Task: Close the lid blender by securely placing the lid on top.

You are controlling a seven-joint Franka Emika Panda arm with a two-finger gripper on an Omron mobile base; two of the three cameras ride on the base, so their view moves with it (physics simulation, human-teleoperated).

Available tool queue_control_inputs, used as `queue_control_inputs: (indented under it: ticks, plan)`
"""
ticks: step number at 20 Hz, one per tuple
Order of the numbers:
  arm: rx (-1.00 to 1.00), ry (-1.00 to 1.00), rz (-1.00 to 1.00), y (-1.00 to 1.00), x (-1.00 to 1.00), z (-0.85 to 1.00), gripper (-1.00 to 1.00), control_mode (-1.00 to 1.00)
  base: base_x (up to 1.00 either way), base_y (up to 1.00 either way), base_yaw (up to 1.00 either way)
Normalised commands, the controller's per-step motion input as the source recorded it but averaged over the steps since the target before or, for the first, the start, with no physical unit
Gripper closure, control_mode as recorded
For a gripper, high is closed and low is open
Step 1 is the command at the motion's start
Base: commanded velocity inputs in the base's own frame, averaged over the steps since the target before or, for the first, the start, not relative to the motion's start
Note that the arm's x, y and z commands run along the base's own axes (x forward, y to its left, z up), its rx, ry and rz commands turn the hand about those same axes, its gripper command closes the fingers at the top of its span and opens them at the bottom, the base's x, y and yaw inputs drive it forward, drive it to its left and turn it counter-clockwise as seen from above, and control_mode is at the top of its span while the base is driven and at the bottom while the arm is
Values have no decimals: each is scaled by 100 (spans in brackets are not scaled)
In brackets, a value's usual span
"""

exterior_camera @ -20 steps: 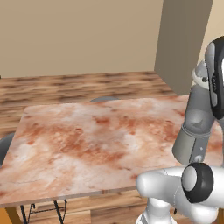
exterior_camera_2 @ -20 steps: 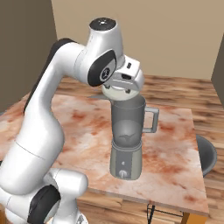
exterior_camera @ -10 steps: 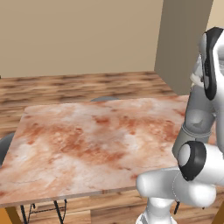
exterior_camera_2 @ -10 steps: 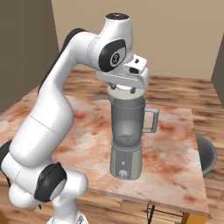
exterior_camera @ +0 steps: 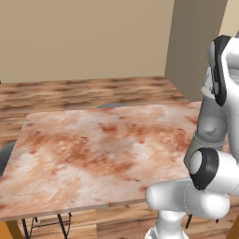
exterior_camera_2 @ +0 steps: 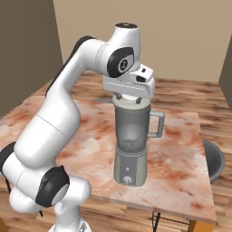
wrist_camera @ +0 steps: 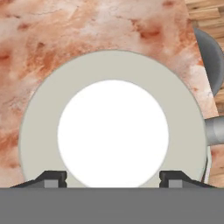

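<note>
You have the tall grey blender (exterior_camera_2: 131, 145) with its tapered metallic base and translucent jar standing upright on the reddish marble-patterned table (exterior_camera_2: 181, 167), near its front edge, side handle pointing toward the right of the right base view. The round pale grey-green lid (wrist_camera: 39, 127) with its raised white centre knob sits directly over the jar's mouth; from the right base view you see it (exterior_camera_2: 128, 97) just beneath the hand, level with the jar's rim, though you cannot tell whether it is fully seated. The gripper (wrist_camera: 113, 177) points straight down, and its jaws straddle the white knob, one tip on each side, gripping the lid. A dark grey round chair (exterior_camera_2: 214, 159) stands beside the table's right edge.
</note>
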Motion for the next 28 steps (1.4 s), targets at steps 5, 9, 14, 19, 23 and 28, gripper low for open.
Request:
queue_control_inputs:
  ticks: [5,9,14,19,23,28]
  plan:
    - [2,0,0,-9,11,-3,100,-100,0,0,0]
    - [1,0,0,-12,7,0,100,-100,0,0,0]
    - [0,0,0,-8,8,-2,100,-100,0,0,0]
    - [0,5,0,-6,5,-4,100,-100,0,0,0]
    - [0,2,0,-2,-5,-5,100,-100,0,0,0]
    - [0,6,0,0,-4,-5,100,-100,0,0,0]
